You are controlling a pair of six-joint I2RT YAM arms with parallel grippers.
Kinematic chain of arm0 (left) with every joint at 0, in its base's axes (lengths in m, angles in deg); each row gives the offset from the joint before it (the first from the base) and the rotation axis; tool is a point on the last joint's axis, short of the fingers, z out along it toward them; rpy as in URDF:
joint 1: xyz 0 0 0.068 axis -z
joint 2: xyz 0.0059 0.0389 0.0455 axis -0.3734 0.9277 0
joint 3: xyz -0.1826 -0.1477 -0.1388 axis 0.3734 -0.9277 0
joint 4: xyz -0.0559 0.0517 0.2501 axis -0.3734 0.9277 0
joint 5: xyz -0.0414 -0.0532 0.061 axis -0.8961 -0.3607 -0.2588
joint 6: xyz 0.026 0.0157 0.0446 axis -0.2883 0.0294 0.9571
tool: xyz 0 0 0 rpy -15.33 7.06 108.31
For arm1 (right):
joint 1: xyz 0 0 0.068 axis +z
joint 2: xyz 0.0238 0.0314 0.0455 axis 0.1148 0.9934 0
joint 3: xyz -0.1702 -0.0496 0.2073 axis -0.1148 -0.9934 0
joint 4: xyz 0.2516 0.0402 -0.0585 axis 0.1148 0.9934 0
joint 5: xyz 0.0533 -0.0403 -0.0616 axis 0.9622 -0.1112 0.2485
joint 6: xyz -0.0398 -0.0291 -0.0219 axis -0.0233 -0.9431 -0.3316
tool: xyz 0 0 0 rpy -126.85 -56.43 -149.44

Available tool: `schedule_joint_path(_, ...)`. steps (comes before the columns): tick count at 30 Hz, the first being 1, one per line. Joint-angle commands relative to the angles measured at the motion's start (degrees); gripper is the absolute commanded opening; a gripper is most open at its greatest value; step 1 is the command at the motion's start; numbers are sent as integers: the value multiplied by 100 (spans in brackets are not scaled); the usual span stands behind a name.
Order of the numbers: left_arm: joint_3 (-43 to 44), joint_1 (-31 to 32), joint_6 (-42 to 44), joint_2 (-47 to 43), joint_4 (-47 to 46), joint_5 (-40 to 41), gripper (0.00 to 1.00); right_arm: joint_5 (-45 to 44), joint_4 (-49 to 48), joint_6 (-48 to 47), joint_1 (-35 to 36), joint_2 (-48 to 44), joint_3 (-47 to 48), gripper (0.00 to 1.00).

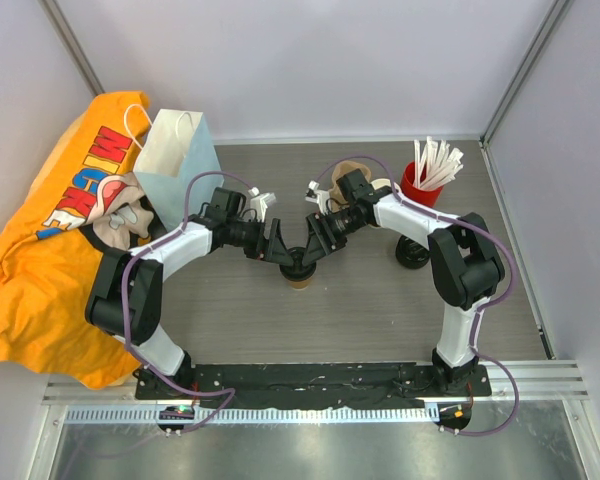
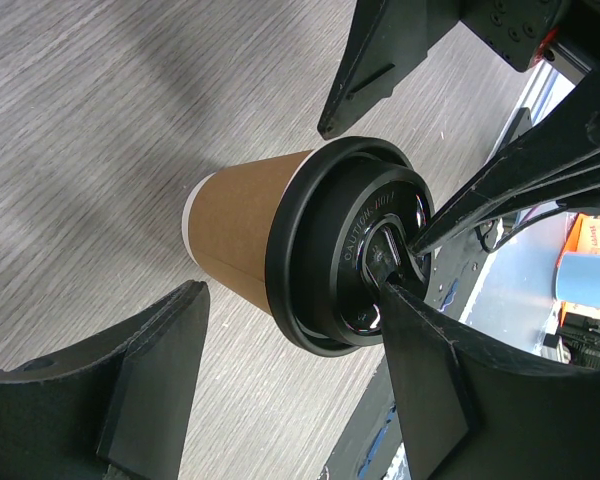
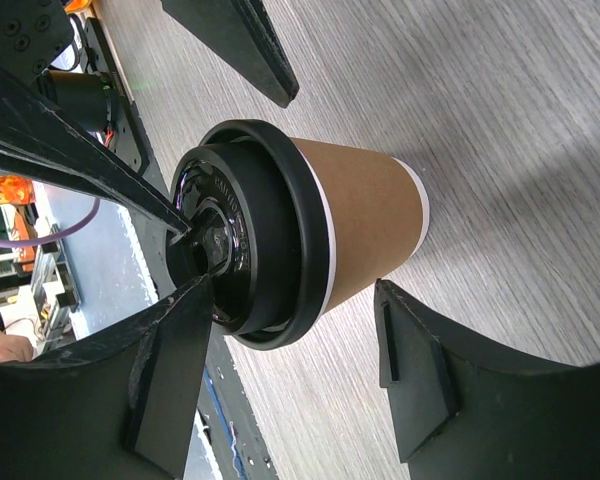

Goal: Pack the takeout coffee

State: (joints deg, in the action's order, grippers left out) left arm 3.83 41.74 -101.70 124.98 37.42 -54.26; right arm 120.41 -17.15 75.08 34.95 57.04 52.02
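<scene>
The takeout coffee point(image 1: 300, 276), a brown paper cup with a black lid, stands upright on the table between both arms. My left gripper point(image 1: 283, 255) comes at it from the left and my right gripper point(image 1: 317, 249) from the right. In the left wrist view the cup point(image 2: 242, 232) lies between the open fingers of the left gripper point(image 2: 292, 290); one fingertip point(image 2: 412, 330) rests on the lid's top, the other stands clear of the cup's wall. In the right wrist view the right gripper point(image 3: 292, 288) is open the same way around the cup point(image 3: 365, 222), one fingertip point(image 3: 180, 330) at the lid.
A white paper bag point(image 1: 177, 155) stands at the back left, against an orange cloth. A red holder with white sticks point(image 1: 426, 180) is at the back right, a pile of black lids point(image 1: 412, 255) in front of it. Brown cups point(image 1: 346, 172) sit behind the right wrist.
</scene>
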Motion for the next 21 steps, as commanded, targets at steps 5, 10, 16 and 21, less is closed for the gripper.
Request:
schedule_joint_path(5, -136, 5, 174, 53, -113, 545, 72, -754, -44, -94, 144, 125, -31, 66)
schedule_joint_path(10, -145, 5, 174, 88, -105, 580, 70, -903, 9, -156, 231, 133, -57, 65)
schedule_joint_path(16, -145, 14, 192, 123, -96, 721, 68, -1044, 105, -191, 275, 239, -5, 64)
schedule_joint_path(21, -110, 14, 209, 211, -26, 914, 66, -1193, 158, -235, 302, 291, 57, 63)
